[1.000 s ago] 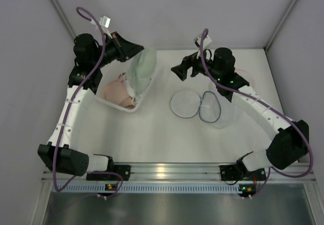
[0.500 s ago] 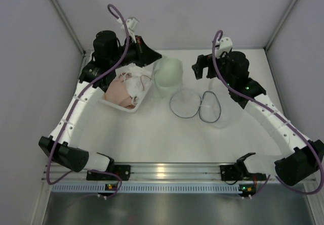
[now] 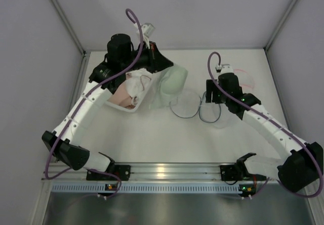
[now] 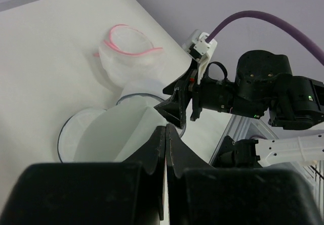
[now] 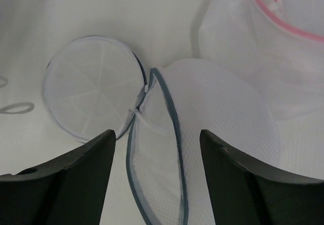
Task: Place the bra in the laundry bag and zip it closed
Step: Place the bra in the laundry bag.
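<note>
Bra [image 3: 173,81] carried rightward since earlier, left end effector [image 4: 166,132] clamped on it; right end effector [image 5: 157,136] apart over laundry bag [image 5: 202,134]. Judged soft, light: grip cup edge.

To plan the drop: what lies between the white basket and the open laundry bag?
The pale green bra, held by the left gripper, hangs there, as the top external view shows.

The pale green bra [image 3: 172,81] looks like soft, smooth matt cloth. The white laundry bag [image 5: 217,134] is fine see-through mesh edged with grey-blue woven zip tape. The white table [image 3: 152,134] is smooth and matt. The metal rail [image 3: 167,170] is brushed and shiny. The right gripper [image 5: 157,134] has matt black plastic fingers.
</note>
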Robot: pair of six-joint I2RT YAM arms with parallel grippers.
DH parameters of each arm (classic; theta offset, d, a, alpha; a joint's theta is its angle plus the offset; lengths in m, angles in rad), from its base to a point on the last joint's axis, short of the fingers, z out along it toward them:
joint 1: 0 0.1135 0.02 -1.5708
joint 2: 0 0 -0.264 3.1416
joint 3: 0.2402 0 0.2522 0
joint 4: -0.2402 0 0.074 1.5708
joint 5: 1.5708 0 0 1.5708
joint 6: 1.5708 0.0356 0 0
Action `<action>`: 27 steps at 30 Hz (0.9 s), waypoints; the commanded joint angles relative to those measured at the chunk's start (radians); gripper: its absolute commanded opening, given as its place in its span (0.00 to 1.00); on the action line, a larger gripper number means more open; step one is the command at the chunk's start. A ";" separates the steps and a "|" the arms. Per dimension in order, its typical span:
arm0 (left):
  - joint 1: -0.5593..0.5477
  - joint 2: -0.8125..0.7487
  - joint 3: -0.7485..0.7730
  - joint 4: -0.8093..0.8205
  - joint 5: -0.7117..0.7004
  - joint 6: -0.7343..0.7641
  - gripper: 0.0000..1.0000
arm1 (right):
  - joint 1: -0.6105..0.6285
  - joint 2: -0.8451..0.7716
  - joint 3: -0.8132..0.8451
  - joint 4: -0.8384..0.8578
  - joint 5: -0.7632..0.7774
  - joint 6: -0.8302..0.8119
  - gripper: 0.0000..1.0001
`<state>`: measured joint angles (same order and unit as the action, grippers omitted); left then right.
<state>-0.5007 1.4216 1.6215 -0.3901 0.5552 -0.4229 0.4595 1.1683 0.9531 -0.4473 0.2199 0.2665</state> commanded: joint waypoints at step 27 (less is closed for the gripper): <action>0.022 -0.141 0.084 0.014 -0.153 -0.014 0.00 | 0.033 -0.016 -0.097 0.455 -0.264 0.359 0.00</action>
<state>-0.4892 1.3285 1.6558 -0.4133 0.4217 -0.4217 0.4801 1.1995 0.8867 -0.1955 0.0525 0.5144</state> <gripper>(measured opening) 0.012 0.012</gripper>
